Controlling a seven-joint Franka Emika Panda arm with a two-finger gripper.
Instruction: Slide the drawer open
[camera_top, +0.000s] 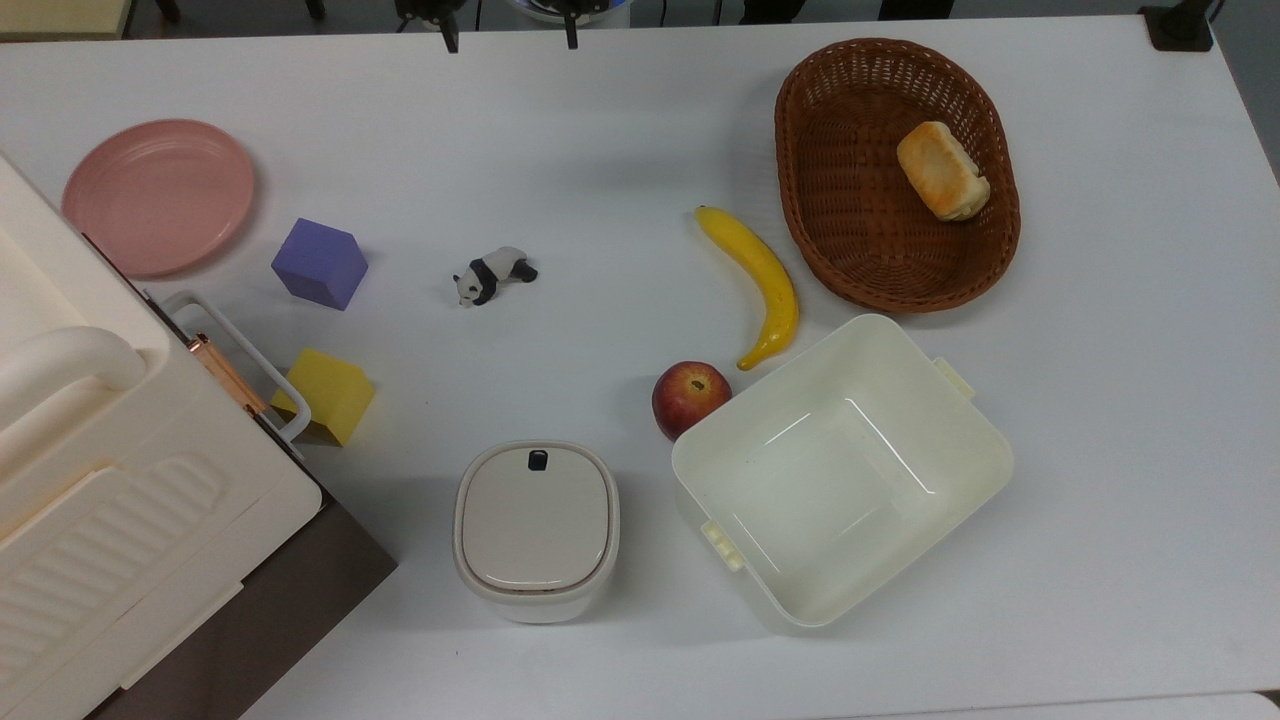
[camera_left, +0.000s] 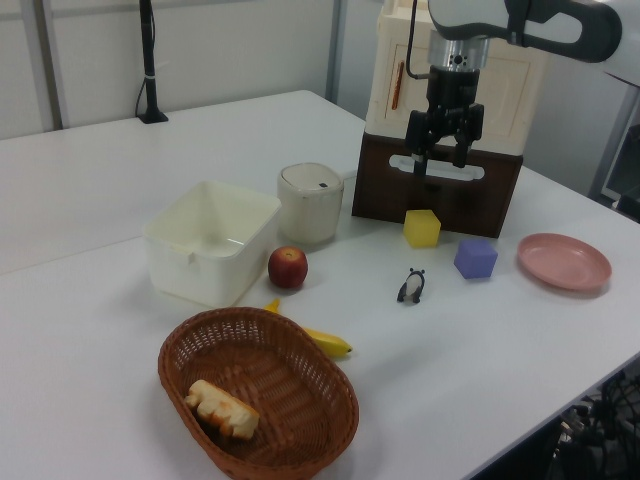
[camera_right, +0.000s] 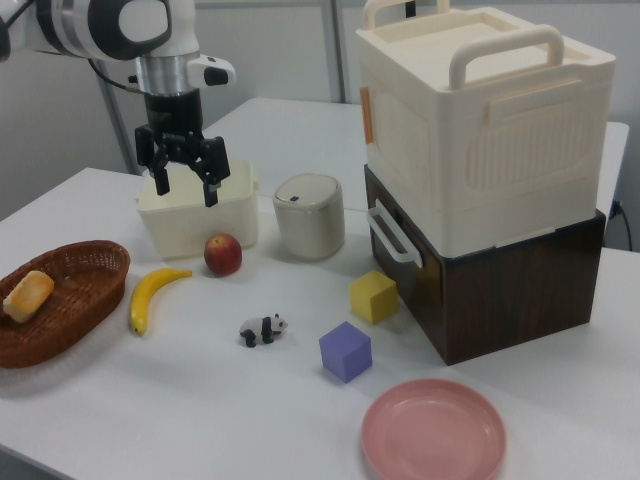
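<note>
The drawer (camera_right: 470, 280) sits shut at the base of the cream cabinet (camera_right: 480, 120), its white handle (camera_right: 392, 236) facing the yellow cube (camera_right: 374, 297) on the counter (camera_right: 180, 400). The claw (camera_right: 185, 182) hangs released and empty (fingers spread, pointing down), well apart from the handle, probably so it can approach it.
</note>
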